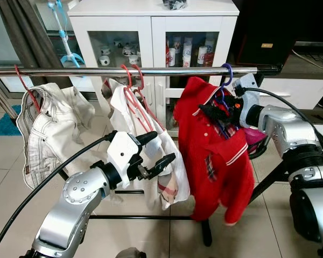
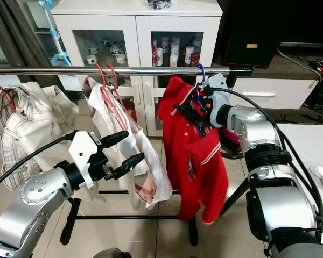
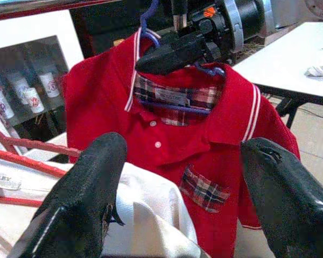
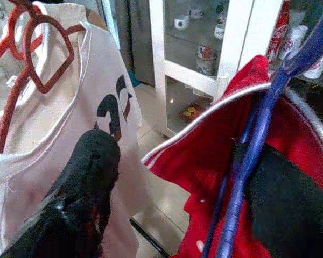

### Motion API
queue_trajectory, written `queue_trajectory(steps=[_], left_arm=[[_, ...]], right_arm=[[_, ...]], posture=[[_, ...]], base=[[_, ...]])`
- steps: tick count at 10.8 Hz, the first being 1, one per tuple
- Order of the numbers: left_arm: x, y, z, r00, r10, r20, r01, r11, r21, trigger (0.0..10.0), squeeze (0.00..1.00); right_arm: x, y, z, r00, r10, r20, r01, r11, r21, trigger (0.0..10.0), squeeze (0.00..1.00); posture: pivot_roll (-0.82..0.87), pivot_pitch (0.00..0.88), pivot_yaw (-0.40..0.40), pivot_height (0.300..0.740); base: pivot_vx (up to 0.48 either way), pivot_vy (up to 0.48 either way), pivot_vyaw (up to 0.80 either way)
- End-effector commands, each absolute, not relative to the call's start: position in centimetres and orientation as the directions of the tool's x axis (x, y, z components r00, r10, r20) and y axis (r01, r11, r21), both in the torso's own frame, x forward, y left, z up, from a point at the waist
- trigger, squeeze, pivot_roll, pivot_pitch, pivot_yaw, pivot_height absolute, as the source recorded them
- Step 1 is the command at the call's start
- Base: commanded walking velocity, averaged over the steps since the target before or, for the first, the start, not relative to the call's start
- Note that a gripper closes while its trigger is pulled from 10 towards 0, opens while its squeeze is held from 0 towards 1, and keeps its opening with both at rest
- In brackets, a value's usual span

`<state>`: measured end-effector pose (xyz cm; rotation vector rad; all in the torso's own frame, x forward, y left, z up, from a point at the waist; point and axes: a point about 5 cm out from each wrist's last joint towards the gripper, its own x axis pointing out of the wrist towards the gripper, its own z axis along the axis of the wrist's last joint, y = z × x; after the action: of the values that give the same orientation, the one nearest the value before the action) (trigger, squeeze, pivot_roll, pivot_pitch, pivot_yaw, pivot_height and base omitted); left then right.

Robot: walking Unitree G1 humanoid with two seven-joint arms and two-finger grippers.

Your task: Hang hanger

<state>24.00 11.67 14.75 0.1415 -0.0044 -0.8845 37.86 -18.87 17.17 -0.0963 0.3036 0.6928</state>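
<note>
A red polo shirt (image 1: 215,156) hangs on a blue hanger (image 4: 258,140) whose hook (image 1: 226,68) loops over the metal rail (image 1: 97,71) near its right end. My right gripper (image 1: 218,113) is at the shirt's collar, open, with the hanger's stem between its fingers and resting against one finger (image 4: 290,204). My left gripper (image 1: 166,146) is open and holds nothing. It hovers in front of a white shirt (image 1: 167,161) hung on red hangers (image 1: 133,80), and points toward the red shirt (image 3: 167,123).
A cream jacket (image 1: 48,129) hangs on a red hanger at the rail's left end. Behind the rack stands a white glass-door cabinet (image 1: 151,27) holding cups. The rack's black base (image 1: 204,234) lies on the tiled floor. A white table (image 3: 290,64) is at the right.
</note>
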Motion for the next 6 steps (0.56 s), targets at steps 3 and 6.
queue_trajectory(steps=[3, 6], left_arm=[[24.03, 11.82, 14.5, 0.632, -0.772, -0.073, 0.773, 0.62, 0.138, 10.0, 0.0], [24.11, 11.8, 14.46, 0.635, -0.769, -0.072, 0.77, 0.623, 0.139, 10.0, 0.0]], right_arm=[[38.0, -18.83, 17.45, 0.706, 0.625, -0.333, -0.667, 0.745, -0.016, 4.4, 0.0], [38.1, -18.82, 17.33, 0.709, 0.619, -0.339, -0.664, 0.748, -0.024, 3.3, 0.0]], posture=[[-0.03, 0.0, 0.059, 0.74], [-0.03, 0.0, 0.057, 0.74]], base=[[0.0, 0.0, 0.0], [0.0, 0.0, 0.0]])
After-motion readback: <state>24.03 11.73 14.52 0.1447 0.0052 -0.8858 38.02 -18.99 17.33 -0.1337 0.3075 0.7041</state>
